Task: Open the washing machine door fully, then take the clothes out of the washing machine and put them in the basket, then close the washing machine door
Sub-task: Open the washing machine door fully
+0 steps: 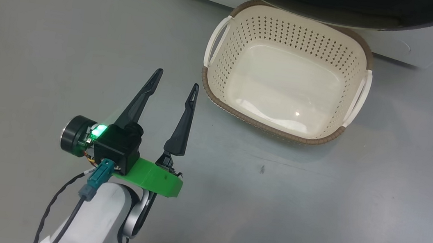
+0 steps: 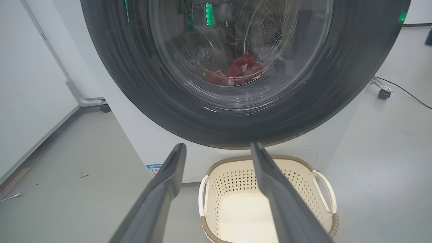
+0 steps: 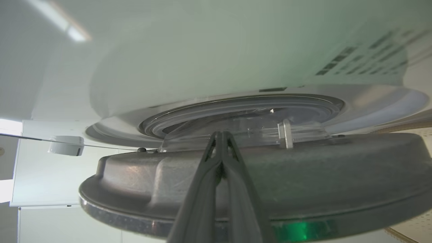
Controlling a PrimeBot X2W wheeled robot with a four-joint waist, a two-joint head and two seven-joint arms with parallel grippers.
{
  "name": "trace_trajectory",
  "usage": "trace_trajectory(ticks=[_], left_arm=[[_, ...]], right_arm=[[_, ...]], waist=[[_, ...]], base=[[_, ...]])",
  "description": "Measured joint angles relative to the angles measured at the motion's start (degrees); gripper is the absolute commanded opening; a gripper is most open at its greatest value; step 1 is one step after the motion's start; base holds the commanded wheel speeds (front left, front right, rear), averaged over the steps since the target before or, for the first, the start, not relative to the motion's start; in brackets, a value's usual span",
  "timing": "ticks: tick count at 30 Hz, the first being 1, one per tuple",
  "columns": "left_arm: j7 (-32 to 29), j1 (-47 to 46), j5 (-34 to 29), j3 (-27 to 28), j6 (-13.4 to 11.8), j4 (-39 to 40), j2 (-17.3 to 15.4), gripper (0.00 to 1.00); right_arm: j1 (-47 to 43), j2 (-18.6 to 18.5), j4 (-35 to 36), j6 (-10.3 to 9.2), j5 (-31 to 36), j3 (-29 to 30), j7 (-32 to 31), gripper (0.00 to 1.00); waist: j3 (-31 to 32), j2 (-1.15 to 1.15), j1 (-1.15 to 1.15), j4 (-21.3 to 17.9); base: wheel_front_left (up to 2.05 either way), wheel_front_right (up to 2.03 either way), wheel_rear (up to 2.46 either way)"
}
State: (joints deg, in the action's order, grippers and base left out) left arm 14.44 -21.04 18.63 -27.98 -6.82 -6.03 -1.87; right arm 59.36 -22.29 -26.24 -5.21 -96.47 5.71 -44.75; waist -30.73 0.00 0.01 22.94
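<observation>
The left end effector (image 1: 177,78) is held wide open above the smooth grey floor (image 1: 353,216). The right end effector (image 3: 220,134) is shut tight, seen against the dull inner face of the round washing machine door (image 3: 320,175), which is parted a little from the white washing machine (image 3: 202,67). The red clothes (image 2: 241,69) are seen crumpled behind the clear glass. The holed cream basket (image 1: 282,26) with its brown woven rim is set on the floor at the machine's front.

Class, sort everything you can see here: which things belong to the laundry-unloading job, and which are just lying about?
Job: washing machine, washing machine door, red clothes, basket, left gripper open, right gripper shut.

Lying about: wheeled white frame, castor, black cable, small scraps.
</observation>
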Motion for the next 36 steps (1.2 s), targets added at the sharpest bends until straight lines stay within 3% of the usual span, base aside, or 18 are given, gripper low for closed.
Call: trace_trajectory(ticks=[16, 36], left_arm=[[0.0, 0.0, -0.56, 0.97, 0.0, -0.9, 0.01, 1.0], [0.0, 0.19, -2.19, 1.76, 0.0, -3.23, 0.0, 1.0]], right_arm=[[-3.35, 0.18, 0.02, 0.08, -2.97, -2.86, -9.74, 0.0], [-11.7, 4.06, 1.72, 4.69, -3.38, -7.0, -15.05, 0.0]], waist=[[1.34, 0.0, 0.0, -2.08], [5.54, 0.0, -0.01, -4.95]], base=[[0.0, 0.0, 0.0], [0.0, 0.0, 0.0]])
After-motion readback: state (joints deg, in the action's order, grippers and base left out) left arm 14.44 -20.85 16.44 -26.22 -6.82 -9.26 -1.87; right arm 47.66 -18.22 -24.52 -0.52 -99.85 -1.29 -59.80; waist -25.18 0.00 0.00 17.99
